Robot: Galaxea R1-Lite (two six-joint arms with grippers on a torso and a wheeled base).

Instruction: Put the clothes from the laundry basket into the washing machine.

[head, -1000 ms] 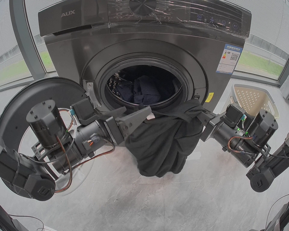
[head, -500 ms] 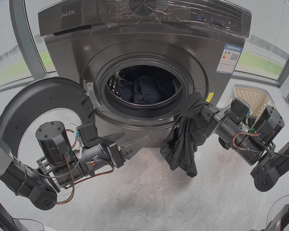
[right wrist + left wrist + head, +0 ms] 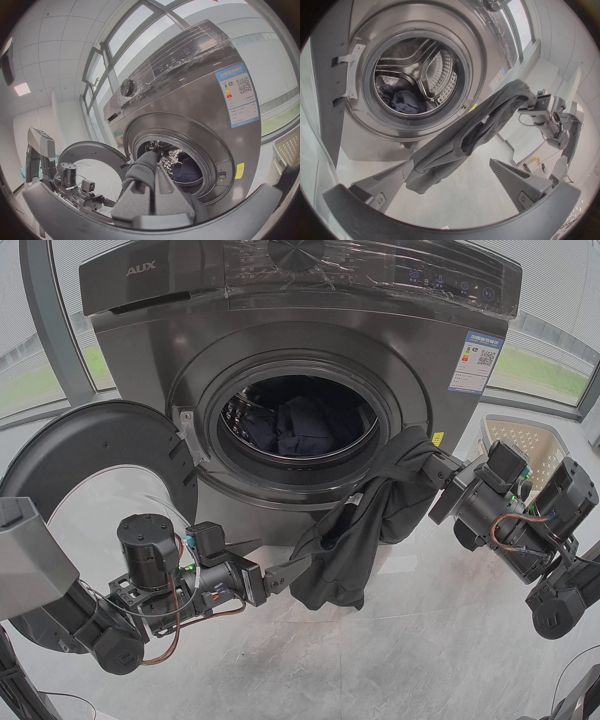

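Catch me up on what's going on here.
The robot is loading the washing machine. Its right tool is shut on a dark garment, held up beside the machine's open front, where other dark clothes already lie inside. The garment's lower end hangs at the open left tool. The laundry basket stands behind the right arm.

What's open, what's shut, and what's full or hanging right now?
Washing machine door: swung wide open.
Drum: holds dark blue clothes.
Dark garment: hanging outside the drum, not yet in.
Right gripper: shut on the dark garment.
Left gripper: open, the garment's lower end against one finger.
Laundry basket: upright; inside partly hidden.
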